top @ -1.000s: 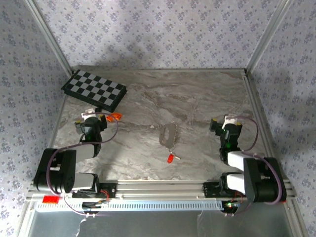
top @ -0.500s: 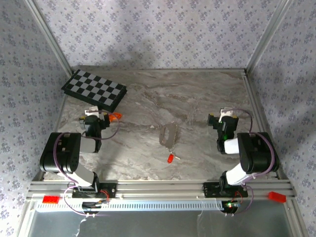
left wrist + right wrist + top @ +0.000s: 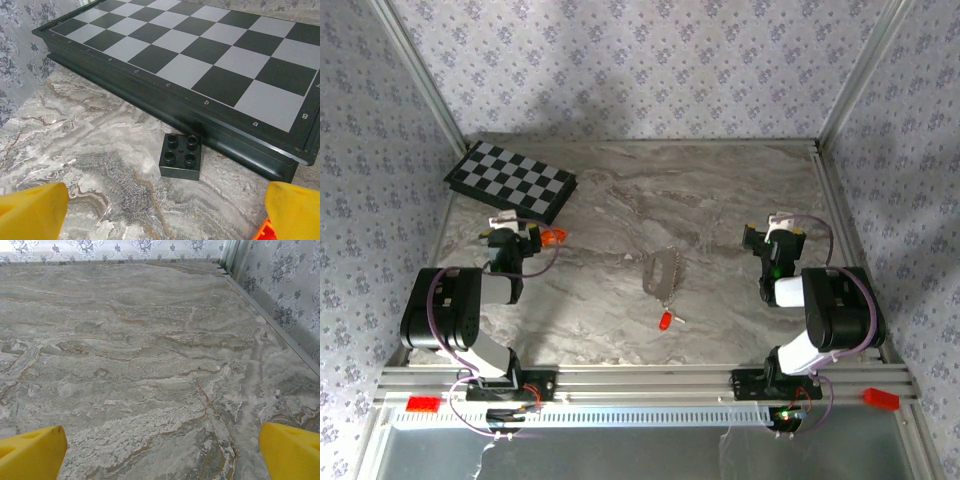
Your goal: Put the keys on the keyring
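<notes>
The keyring [image 3: 662,272], a silvery oblong loop, lies flat mid-table. A key [image 3: 665,321] with a red head rests just in front of it, apart from it. Another orange-red key [image 3: 552,237] lies right of my left gripper [image 3: 511,230]; its orange edge [image 3: 267,231] peeks in beside the right fingertip [image 3: 295,210] in the left wrist view. My left gripper [image 3: 162,220] is open and empty, low over the table, facing the chessboard. My right gripper [image 3: 776,232] [image 3: 160,460] is open over bare marble at the right, holding nothing.
A black and grey chessboard [image 3: 510,181] [image 3: 210,55] sits at the back left. A small black stud brick [image 3: 180,156] lies against its near edge, ahead of my left gripper. A metal frame rail [image 3: 840,225] [image 3: 272,325] runs along the table's right side.
Both arms have folded more upright at their bases and both grippers have shifted slightly farther up the table. The keyring and keys have not moved. Both grippers stay open.
</notes>
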Available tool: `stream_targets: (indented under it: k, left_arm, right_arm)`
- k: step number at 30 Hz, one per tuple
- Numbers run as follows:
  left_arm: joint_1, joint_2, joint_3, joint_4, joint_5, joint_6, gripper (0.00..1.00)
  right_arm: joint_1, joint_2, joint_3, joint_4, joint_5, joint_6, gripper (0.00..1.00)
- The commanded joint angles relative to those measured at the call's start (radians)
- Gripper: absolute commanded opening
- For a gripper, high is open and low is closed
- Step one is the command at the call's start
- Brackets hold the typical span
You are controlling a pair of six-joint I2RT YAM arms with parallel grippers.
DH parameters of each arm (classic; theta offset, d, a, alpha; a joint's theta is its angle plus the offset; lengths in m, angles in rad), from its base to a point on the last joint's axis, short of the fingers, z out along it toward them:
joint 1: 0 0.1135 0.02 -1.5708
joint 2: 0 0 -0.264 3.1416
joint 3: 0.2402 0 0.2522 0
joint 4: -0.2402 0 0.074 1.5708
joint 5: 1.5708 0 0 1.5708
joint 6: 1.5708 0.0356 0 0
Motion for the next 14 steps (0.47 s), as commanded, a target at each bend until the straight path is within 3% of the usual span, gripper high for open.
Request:
stream_targets:
  k: [1,14]
  left_arm:
    - [0.002,-0.007,0.014,0.002,0.013,-0.012,1.0]
    - [0.004,-0.007,0.014,0.002,0.013,-0.012,1.0]
  right_arm:
    - [0.002,0.002,0.012,0.001,0.024,-0.005,1.0]
    - [0.001,0.003,0.013,0.0,0.022,-0.005,1.0]
